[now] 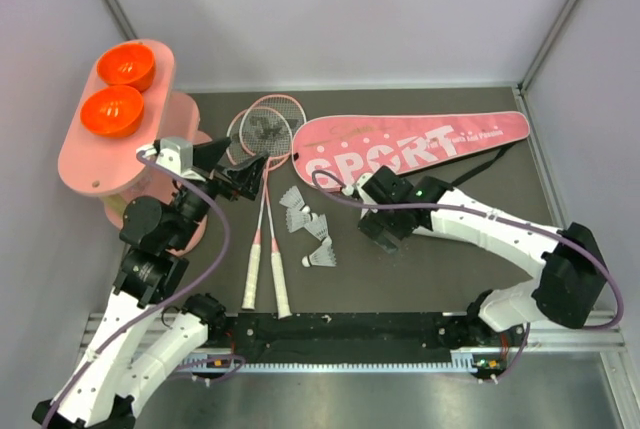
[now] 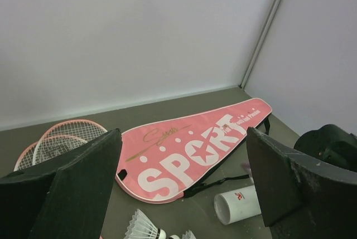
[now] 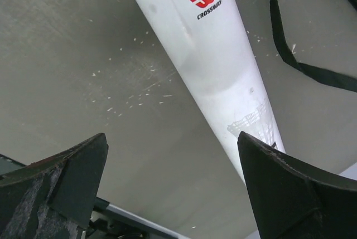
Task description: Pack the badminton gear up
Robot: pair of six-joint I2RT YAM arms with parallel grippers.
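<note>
My right gripper (image 3: 173,180) hangs wide open over the tube (image 3: 206,55), probably to straddle it for a grasp. My left gripper (image 1: 246,175), open and empty, hovers above the 2 rackets (image 1: 262,134).

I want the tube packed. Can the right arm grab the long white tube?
Probably yes. The right gripper hangs open just above the white tube, nothing lies between them, and the black strap runs beside the tube, not over it.

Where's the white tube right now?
Right wrist view: the white tube lies flat on the table's right side, directly below the open right gripper, beside the black strap of the pink bag.
</note>
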